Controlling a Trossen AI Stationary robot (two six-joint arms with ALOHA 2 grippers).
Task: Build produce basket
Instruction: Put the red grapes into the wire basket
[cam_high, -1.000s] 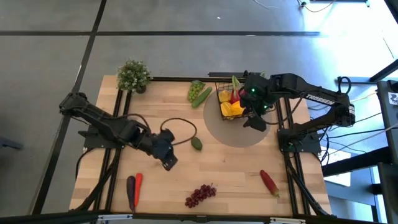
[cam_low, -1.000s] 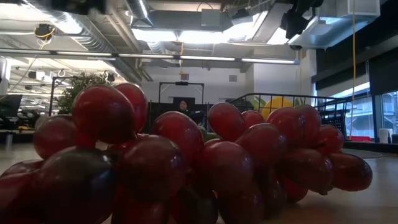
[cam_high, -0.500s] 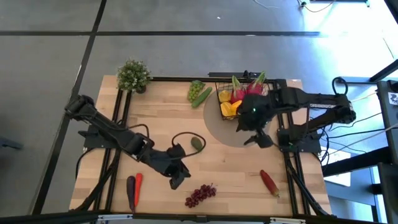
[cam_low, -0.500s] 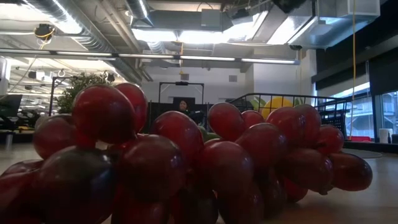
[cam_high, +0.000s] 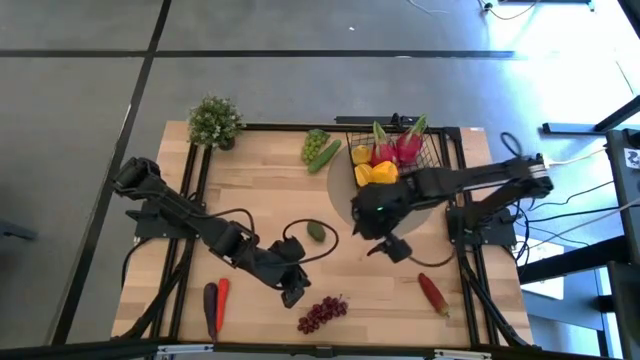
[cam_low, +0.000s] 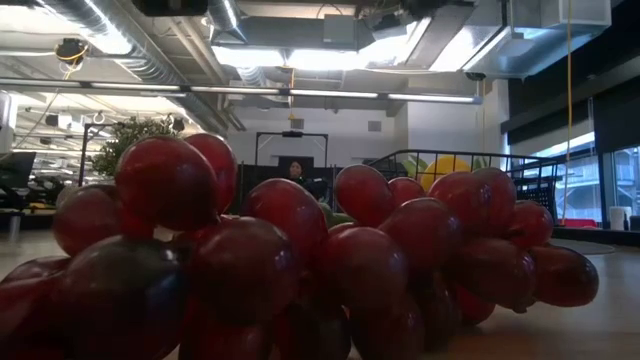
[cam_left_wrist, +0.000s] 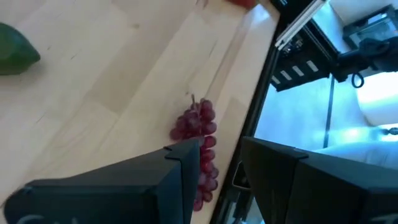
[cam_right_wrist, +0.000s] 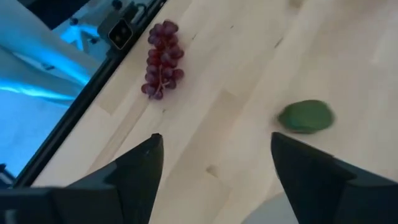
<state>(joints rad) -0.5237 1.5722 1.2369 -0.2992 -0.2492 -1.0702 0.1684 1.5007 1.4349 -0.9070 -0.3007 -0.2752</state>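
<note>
Purple grapes (cam_high: 321, 314) lying at the worktop's near edge, just ahead of the left gripper (cam_high: 292, 291), jaws apart and empty. Farther in, right gripper (cam_high: 392, 247) spread wide, empty, near the avocado (cam_high: 316, 231). Basket (cam_high: 428, 152) at the far right edge, dragon fruits (cam_high: 383, 153) inside. Risk: nudging grapes off the wooden edge; arms crowding mid-table. Open office ceiling beyond.

A grey floor (cam_high: 250, 40) with dark seams is surrounding the light wooden table (cam_high: 370, 280). Across the room, ceiling lights (cam_low: 300, 55) are glowing among exposed ducts (cam_low: 160, 50), a person (cam_low: 296, 172) is sitting far off, and windows (cam_low: 625, 180) are showing daylight on the right.
</note>
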